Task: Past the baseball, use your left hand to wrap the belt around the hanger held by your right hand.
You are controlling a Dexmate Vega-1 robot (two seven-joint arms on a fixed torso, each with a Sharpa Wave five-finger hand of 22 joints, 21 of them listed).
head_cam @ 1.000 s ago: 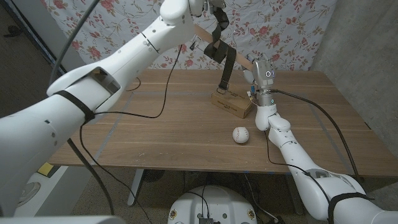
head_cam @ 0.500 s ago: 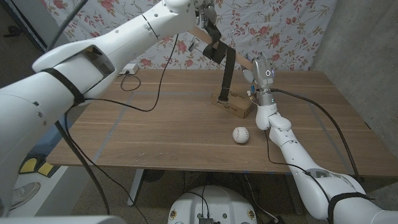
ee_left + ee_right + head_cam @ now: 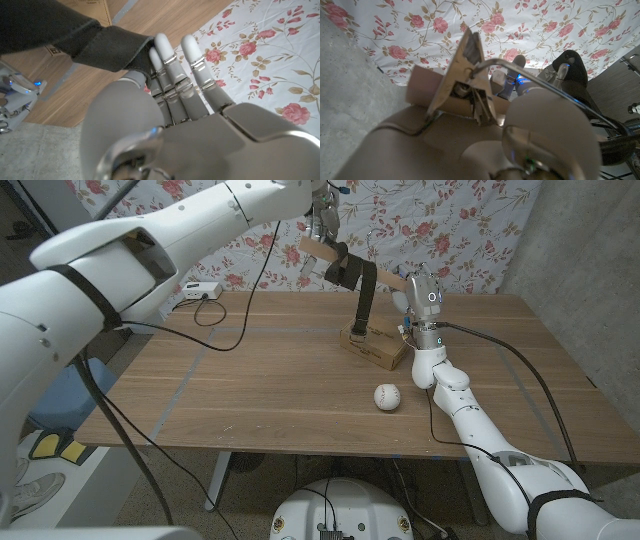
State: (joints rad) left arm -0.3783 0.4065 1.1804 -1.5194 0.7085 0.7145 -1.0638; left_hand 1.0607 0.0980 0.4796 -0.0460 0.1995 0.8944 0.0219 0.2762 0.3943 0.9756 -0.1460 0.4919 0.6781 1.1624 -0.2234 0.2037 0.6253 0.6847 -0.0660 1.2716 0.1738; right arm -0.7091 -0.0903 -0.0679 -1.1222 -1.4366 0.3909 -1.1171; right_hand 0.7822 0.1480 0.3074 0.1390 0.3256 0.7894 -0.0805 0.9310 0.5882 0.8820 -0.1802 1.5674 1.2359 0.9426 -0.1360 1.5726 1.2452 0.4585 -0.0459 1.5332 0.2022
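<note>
Left robot hand (image 3: 322, 220) wraps belt (image 3: 357, 280) around hanger (image 3: 385, 277).

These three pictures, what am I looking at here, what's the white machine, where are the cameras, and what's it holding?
A two-armed robot stands at a wooden table. The wide picture comes from a camera on its head; the other two come from cameras on its wrists, looking along each hand. The right hand holds up a wooden hanger with a metal clip. The left hand is raised at the dark belt, which is draped over the hanger and hangs down to a cardboard box. A baseball lies on the table nearer the robot.
</note>
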